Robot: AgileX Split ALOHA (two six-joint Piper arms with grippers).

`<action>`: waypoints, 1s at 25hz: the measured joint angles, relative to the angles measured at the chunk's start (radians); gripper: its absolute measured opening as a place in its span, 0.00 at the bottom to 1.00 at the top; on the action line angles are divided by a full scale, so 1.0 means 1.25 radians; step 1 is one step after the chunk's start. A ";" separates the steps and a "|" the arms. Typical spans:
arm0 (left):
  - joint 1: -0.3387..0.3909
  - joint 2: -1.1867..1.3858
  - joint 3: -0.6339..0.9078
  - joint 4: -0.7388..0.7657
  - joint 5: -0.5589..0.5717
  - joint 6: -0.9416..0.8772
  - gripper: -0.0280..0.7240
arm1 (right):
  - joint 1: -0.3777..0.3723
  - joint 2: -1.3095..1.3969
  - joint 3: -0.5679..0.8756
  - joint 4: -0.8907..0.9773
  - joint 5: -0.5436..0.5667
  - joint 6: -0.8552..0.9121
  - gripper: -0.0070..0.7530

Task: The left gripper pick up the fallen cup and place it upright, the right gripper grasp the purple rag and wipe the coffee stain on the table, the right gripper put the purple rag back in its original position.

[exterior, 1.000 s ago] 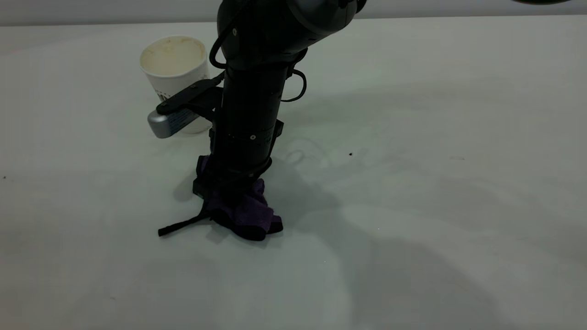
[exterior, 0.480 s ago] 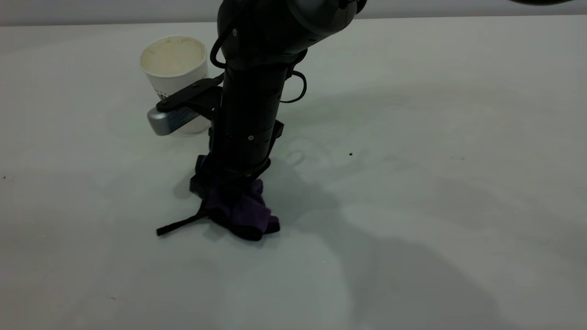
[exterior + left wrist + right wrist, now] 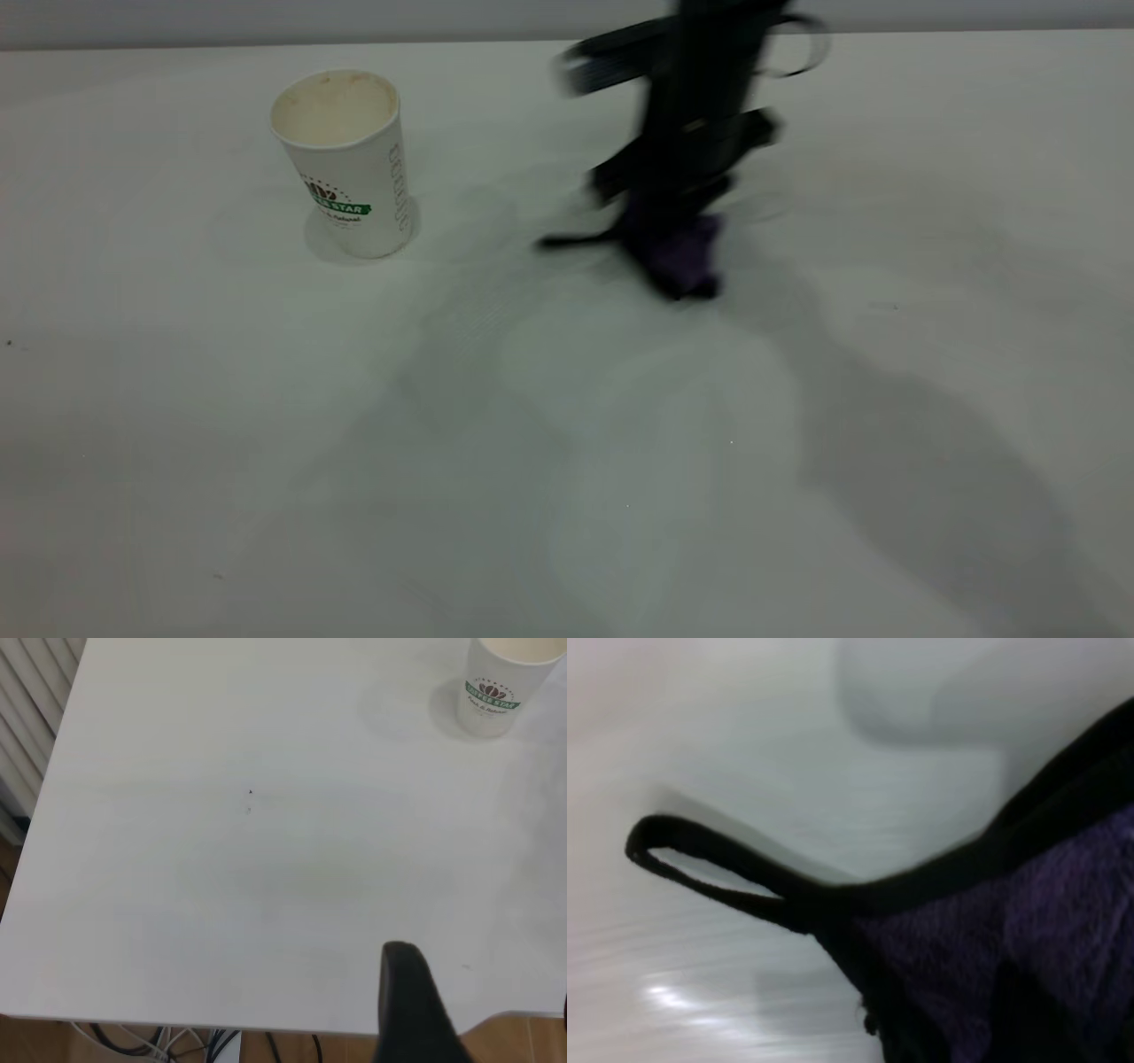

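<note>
White tabletop [image 3: 930,221] showed in every view. The right gripper [image 3: 678,235], blurred in the exterior view, was clenched on the purple rag [image 3: 678,257], whose strap [image 3: 709,868] hung loose. The cup [image 3: 345,164] stood upright well away at nine o'clock from it. No coffee stain could be made out. For a clean return, the rag would best be lowered until it rested before the grip was released.
</note>
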State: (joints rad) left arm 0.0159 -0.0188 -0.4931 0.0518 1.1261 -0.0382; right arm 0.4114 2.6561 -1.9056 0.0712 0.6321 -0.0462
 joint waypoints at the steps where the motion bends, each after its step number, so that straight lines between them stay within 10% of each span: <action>1: 0.000 0.000 0.000 0.000 0.000 0.000 0.67 | -0.033 -0.001 0.000 -0.003 0.004 0.006 0.18; 10: 0.000 0.000 0.000 0.000 0.000 0.000 0.67 | -0.253 -0.007 0.000 -0.005 0.082 0.014 0.23; 18: 0.000 0.000 0.000 0.000 0.000 0.000 0.67 | -0.279 -0.108 0.007 -0.028 0.190 -0.009 0.90; 25: 0.000 0.000 0.000 0.000 0.000 0.000 0.67 | -0.280 -0.377 0.007 -0.028 0.376 -0.025 0.96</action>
State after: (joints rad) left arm 0.0159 -0.0188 -0.4931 0.0518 1.1261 -0.0382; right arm 0.0615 2.1851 -1.8968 0.0365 1.1019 -0.0769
